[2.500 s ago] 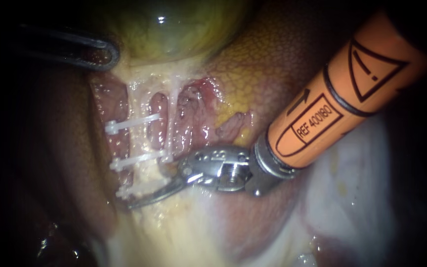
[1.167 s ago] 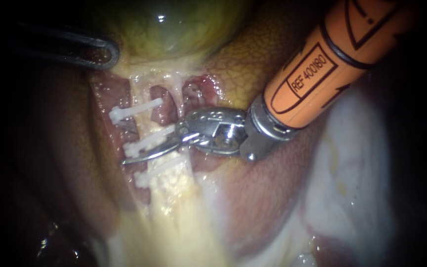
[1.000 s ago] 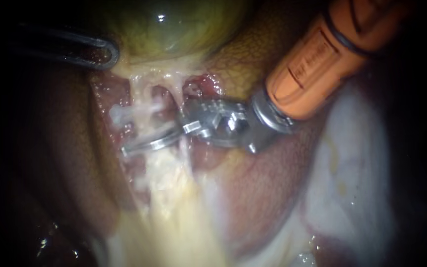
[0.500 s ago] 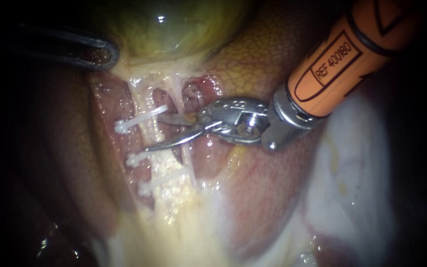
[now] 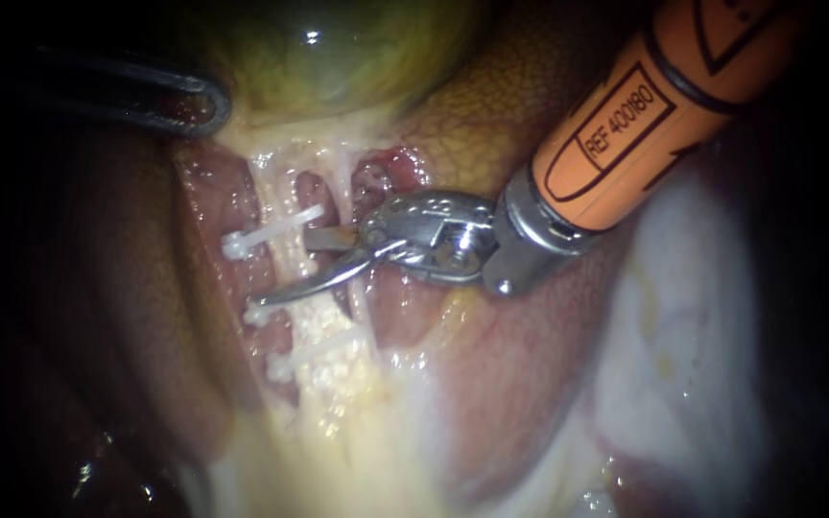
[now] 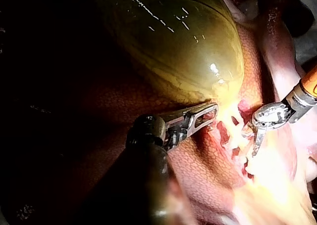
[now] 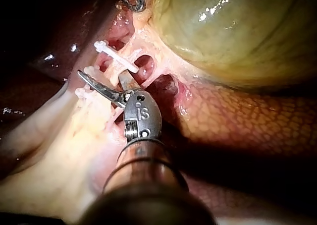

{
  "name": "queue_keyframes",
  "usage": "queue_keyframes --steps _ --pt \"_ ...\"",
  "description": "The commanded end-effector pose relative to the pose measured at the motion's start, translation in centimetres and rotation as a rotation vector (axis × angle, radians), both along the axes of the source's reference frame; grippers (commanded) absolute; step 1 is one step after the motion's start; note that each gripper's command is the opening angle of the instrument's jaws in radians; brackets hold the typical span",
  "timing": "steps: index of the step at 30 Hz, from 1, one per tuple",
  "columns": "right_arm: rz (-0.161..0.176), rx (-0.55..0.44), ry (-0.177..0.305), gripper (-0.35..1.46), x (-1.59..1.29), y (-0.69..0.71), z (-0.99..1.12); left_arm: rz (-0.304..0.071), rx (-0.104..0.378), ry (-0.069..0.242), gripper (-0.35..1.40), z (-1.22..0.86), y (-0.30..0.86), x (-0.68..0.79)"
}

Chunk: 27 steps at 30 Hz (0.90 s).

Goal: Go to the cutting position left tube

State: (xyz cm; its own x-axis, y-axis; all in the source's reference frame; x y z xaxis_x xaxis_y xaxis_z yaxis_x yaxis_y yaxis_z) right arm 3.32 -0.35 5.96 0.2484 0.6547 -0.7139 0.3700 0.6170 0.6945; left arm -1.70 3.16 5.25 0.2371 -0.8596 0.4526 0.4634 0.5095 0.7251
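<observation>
The left tube (image 5: 273, 197) now sits deeper between the open blades of the right instrument (image 5: 282, 268), advanced across it between top clip (image 5: 271, 233) and middle clip (image 5: 257, 314).

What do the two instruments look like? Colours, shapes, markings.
Right instrument: an orange sleeve printed with black outlines (a label box and other partial shapes), then a silver collar, a shiny metal wrist with small holes, and two thin, slightly curved silver blades. Left instrument: a dark, rounded shaft that ends in a slim grey metal tip with a long slot. No cables show.
</observation>
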Motion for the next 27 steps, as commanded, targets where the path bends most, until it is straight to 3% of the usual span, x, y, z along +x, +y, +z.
queue_keyframes --steps 1,4,8,15,20,27 --pt "0.000 0.000 0.008 1.14 0.02 0.00 0.00 0.000 0.000 0.000 -0.35 0.00 0.00 0.00" --pt "0.003 0.015 0.054 1.09 0.09 0.02 0.00 -0.001 0.000 0.000 -0.35 0.00 0.01 -0.01" --pt "0.026 0.044 0.132 1.04 0.17 0.04 0.02 -0.001 0.000 0.000 -0.35 0.00 0.01 -0.01" --pt "0.069 0.079 0.227 1.02 0.25 0.04 -0.02 -0.001 0.001 0.000 -0.35 0.00 0.01 -0.01" --pt "0.087 0.104 0.257 1.01 0.26 0.08 -0.11 -0.001 0.001 0.000 -0.35 0.00 0.01 -0.01" --pt "0.085 0.108 0.259 1.01 0.27 0.10 -0.17 -0.001 0.001 0.000 -0.35 0.00 0.01 -0.02"
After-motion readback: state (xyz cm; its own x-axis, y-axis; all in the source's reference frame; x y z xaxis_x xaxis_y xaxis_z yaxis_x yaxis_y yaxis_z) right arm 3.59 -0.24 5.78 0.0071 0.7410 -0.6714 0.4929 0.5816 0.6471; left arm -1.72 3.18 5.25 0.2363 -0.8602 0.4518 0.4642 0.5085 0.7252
